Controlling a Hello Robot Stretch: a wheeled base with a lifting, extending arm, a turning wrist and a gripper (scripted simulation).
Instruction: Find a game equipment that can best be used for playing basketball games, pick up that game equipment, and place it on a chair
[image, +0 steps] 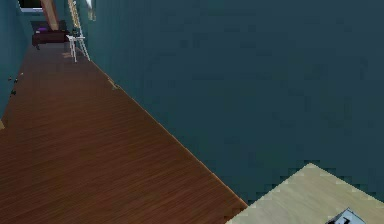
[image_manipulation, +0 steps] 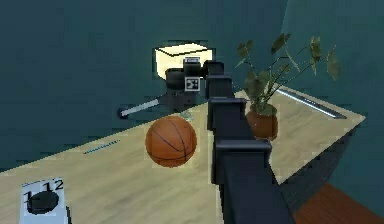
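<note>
An orange basketball (image_manipulation: 171, 140) sits over the light wooden tabletop (image_manipulation: 110, 170) in the arm side view. The dark arm bar rises from the bottom edge past the ball's right side. At its far end are the white marker squares, and left of them the gripper (image_manipulation: 130, 110) reaches toward the teal wall, above and left of the ball. I cannot tell whether the gripper holds anything. Far down the corridor in the forward view stands a small white chair (image: 78, 42).
On the tabletop are a potted plant (image_manipulation: 264, 88), a glowing cream box (image_manipulation: 183, 56), a thin pen-like thing (image_manipulation: 100, 148) and a whitish numbered item (image_manipulation: 44, 200). A long wooden-floored corridor (image: 90, 140) runs beside a teal wall (image: 250, 80), with a purple furniture piece (image: 48, 36) at its end.
</note>
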